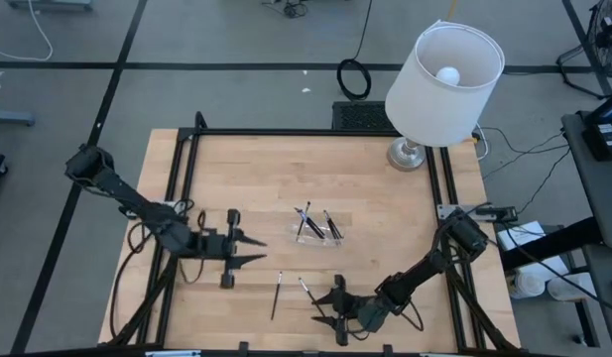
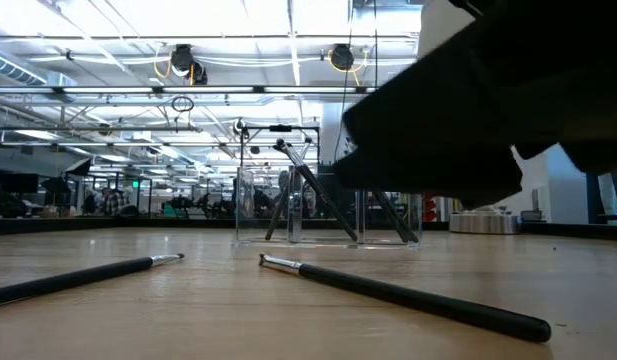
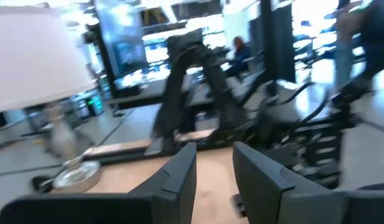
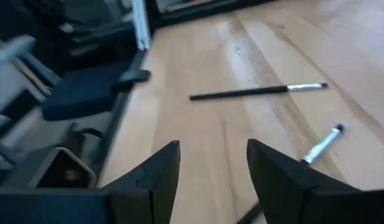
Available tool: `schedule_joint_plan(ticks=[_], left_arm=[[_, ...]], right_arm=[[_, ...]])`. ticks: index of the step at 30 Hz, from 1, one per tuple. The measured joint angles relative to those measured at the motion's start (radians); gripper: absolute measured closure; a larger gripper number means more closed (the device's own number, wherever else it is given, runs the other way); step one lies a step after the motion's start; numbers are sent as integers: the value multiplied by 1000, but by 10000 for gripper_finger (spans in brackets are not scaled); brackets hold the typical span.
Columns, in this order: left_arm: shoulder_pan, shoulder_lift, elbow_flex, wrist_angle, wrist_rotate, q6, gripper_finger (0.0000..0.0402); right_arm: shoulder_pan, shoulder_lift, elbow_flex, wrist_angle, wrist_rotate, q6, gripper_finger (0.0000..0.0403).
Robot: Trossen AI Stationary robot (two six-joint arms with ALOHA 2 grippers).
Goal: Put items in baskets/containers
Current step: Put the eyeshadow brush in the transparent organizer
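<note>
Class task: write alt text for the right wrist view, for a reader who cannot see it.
The right gripper, fingers open and empty, hangs low over the wooden table. Two thin dark sticks with silvery ends lie ahead, one farther off, one close beside a finger.

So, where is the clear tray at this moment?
In the high view the clear tray sits near the table's middle, holding a few sticks, between the lamp behind it and two loose sticks in front.

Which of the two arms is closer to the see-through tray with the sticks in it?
Neither clearly; it is too close to call. The left gripper sits level with the clear tray, out to its left. The right gripper sits near the table's front edge, below it.
</note>
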Motion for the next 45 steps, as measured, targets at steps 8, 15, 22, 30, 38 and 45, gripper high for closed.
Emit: schedule_joint_plan(ticks=[8, 15, 22, 30, 38, 45], left_arm=[[-108, 0, 47, -52, -41, 20, 286], [-127, 0, 47, -105, -157, 61, 286], [-127, 0, 47, -145, -203, 37, 286], [-127, 0, 47, -140, -203, -4, 286], [-127, 0, 47, -120, -204, 19, 286], [-127, 0, 47, -161, -199, -22, 286]], right_arm=[[-18, 0, 101, -266, 29, 51, 227], [-17, 0, 218, -497, 25, 104, 227], [-46, 0, 315, -747, 74, 174, 227], [-85, 31, 316, -721, 22, 239, 227], [-87, 76, 319, -772, 25, 305, 227], [-92, 76, 319, -803, 10, 255, 248]])
